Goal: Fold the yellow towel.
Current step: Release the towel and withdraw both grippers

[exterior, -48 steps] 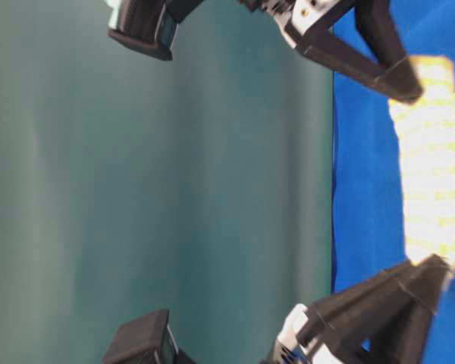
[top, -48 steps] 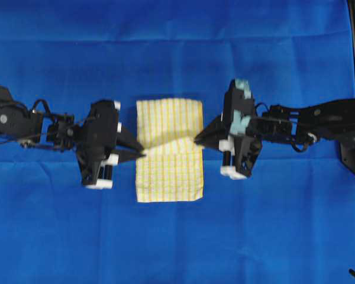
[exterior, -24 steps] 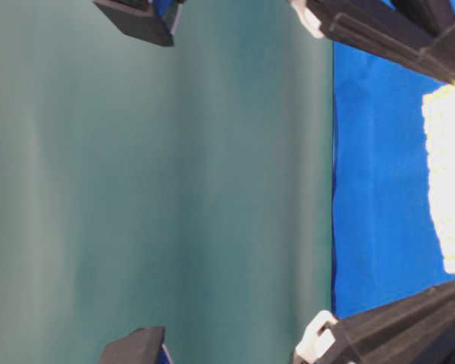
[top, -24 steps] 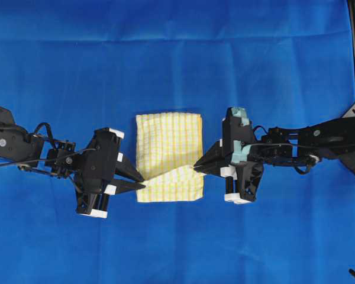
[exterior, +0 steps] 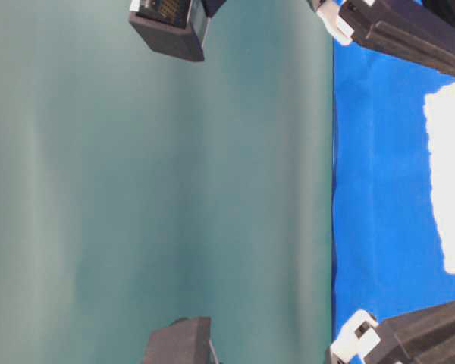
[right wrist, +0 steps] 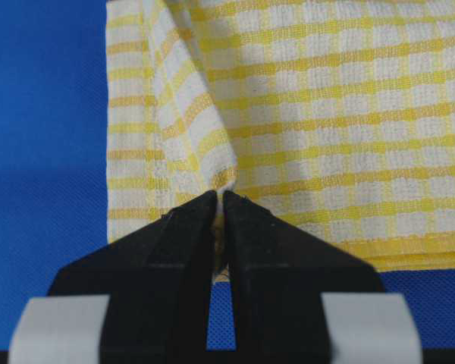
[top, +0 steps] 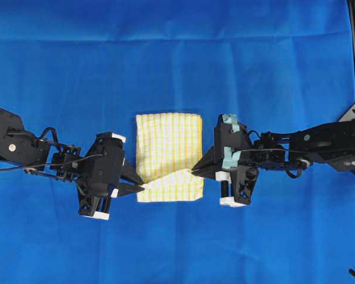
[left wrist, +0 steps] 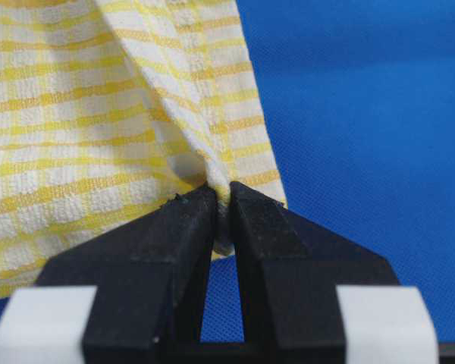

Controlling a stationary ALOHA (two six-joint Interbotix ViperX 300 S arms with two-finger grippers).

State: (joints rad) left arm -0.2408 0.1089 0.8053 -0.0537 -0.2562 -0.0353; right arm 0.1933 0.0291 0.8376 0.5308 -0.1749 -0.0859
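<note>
Both grippers, left [top: 139,187] and right [top: 196,172], have carried the pinched yellow towel [top: 168,142] edge nearer; release only once edges align.

Even, bright light fills the overhead view, with only faint shadows under the arms and crisp detail throughout. The table-level view is soft and out of focus; the yellow towel [exterior: 449,182] at its right edge is blown out to near white. Both wrist views are sharp on the weave, evenly lit, without glare.

Yellow towel [top: 168,155] (on blue cloth [top: 177,59]) pinched between both end effectors.
</note>
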